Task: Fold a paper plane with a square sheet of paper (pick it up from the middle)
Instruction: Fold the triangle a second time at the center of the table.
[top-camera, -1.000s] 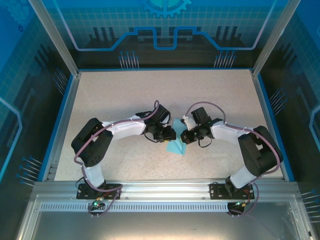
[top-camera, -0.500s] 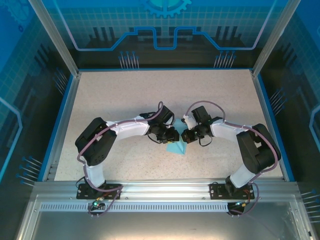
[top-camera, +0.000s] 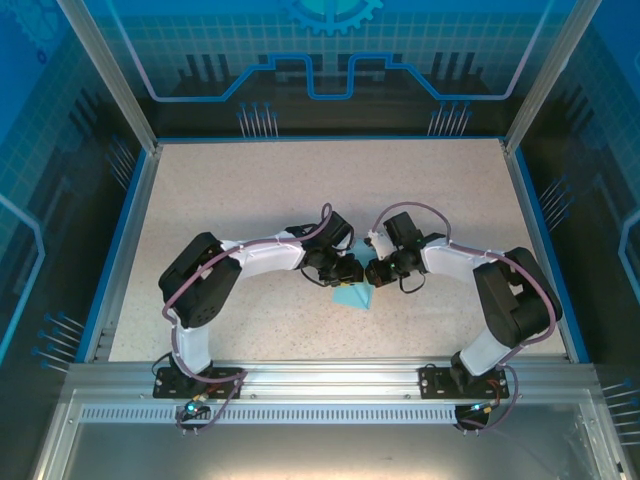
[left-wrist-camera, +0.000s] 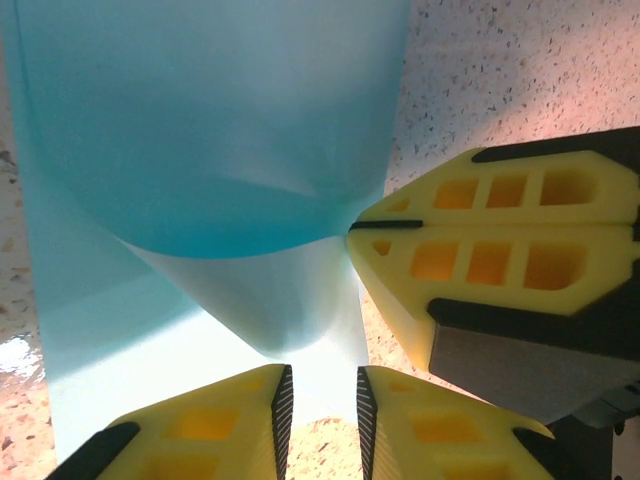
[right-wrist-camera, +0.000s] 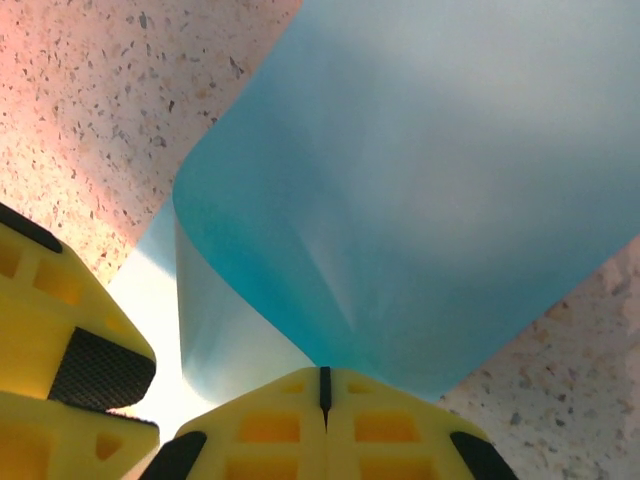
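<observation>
Two grippers flanked the square sheet of paper (top-camera: 352, 296), curled over at mid-desk (top-camera: 250, 190). Your right gripper (right-wrist-camera: 322, 385) pinched the raised flap between closed jaws. Your left gripper (left-wrist-camera: 320, 390), jaws slightly parted, should have pressed the bend flat without dragging.

No text, label, brand or number can be read — the back wall (top-camera: 320, 70) carries blue line graphics.
</observation>
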